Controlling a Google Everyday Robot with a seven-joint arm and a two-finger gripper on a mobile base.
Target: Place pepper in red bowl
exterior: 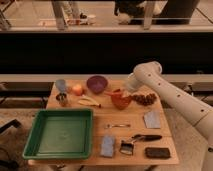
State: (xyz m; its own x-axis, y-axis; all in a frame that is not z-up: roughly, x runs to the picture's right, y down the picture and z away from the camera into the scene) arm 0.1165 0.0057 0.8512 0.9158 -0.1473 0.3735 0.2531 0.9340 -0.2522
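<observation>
The red bowl (121, 101) is round, glossy and orange-red. It stands at the middle back of the wooden table (90, 120). A slim orange-red pepper (111, 93) lies level over the bowl's left rim, pointing left toward the purple bowl. My gripper (123, 91) hangs just above the red bowl's back rim, at the pepper's right end. The white arm (165, 92) reaches in from the right. I cannot see whether the pepper rests on the rim or is held clear of it.
A purple bowl (96, 82), a peach-coloured fruit (77, 90), a blue cup (61, 85), a small can (62, 99) and a pale banana (90, 103) stand left of the red bowl. Dark grapes (145, 98) lie to its right. A green tray (60, 132) fills the front left. A utensil (117, 125), packets and a brush (145, 137) lie in front.
</observation>
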